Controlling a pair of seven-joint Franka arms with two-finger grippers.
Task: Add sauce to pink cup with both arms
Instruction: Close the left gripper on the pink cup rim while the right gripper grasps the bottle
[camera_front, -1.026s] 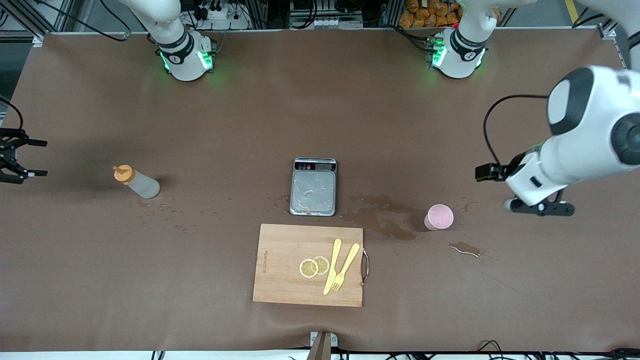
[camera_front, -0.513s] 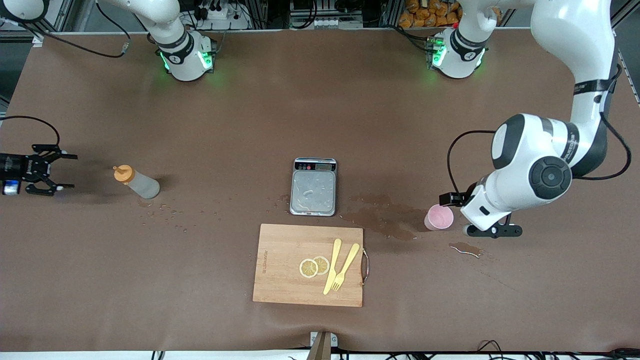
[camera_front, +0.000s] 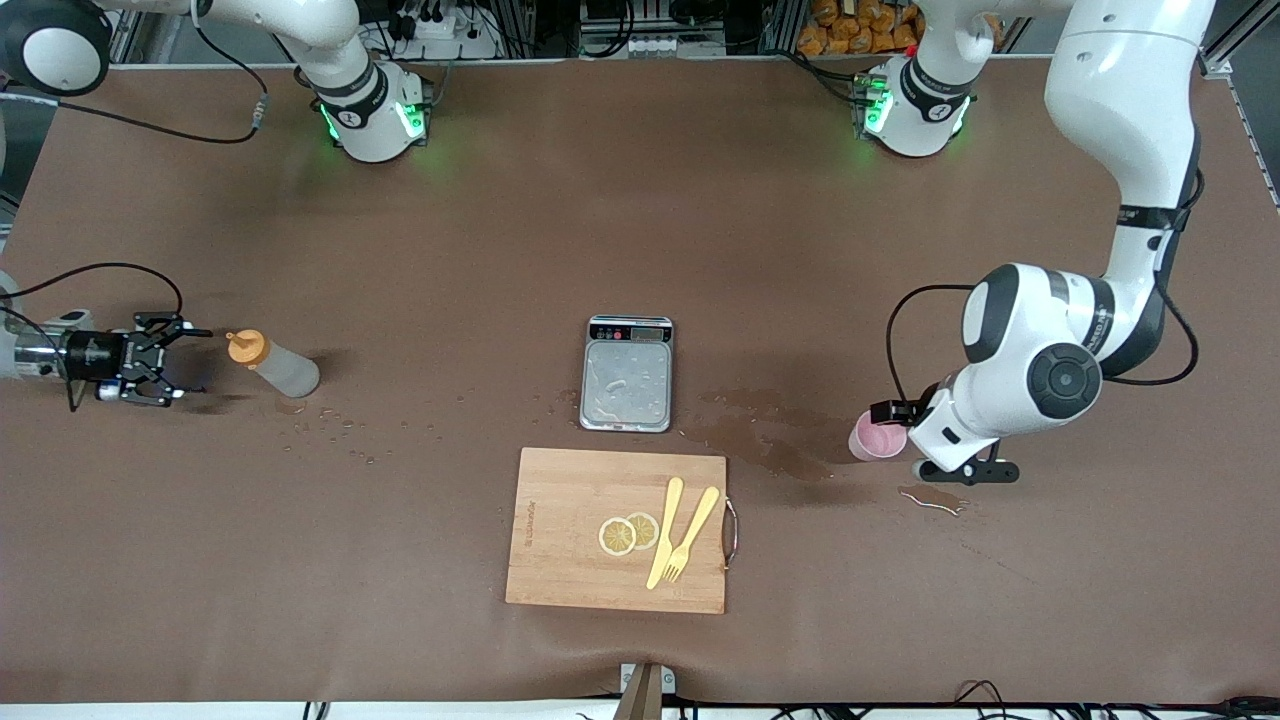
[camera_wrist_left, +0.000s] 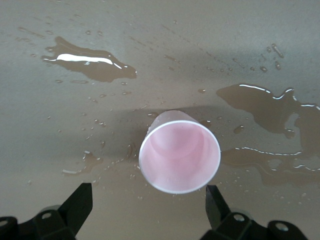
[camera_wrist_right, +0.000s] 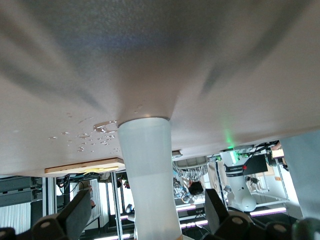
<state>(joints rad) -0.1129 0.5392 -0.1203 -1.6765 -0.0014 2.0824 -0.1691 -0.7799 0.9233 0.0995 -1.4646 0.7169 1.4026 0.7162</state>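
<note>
1. The pink cup (camera_front: 877, 437) stands upright on the wet brown table (camera_front: 500, 250), toward the left arm's end, beside a dark puddle (camera_front: 760, 440). In the left wrist view the cup (camera_wrist_left: 179, 156) sits in line with the gap between the 2 spread fingers (camera_wrist_left: 75, 207), just ahead of their tips and untouched.
2. The left gripper (camera_front: 935, 462) is released and low over the table just beside the cup; its arm comes down from its base in a bent elbow.
3. The sauce (camera_front: 272, 364) stands upright toward the right arm's end, orange cap on top.
4. The right gripper is released and holds nothing; the cap seems just clear of its fingertips, though contact is hard to judge. In the right wrist view the bottle (camera_wrist_right: 147, 180) fills the gap between the 2 fingers (camera_wrist_right: 75, 212).
5. The right arm reaches in low and level from the table's edge.
</note>
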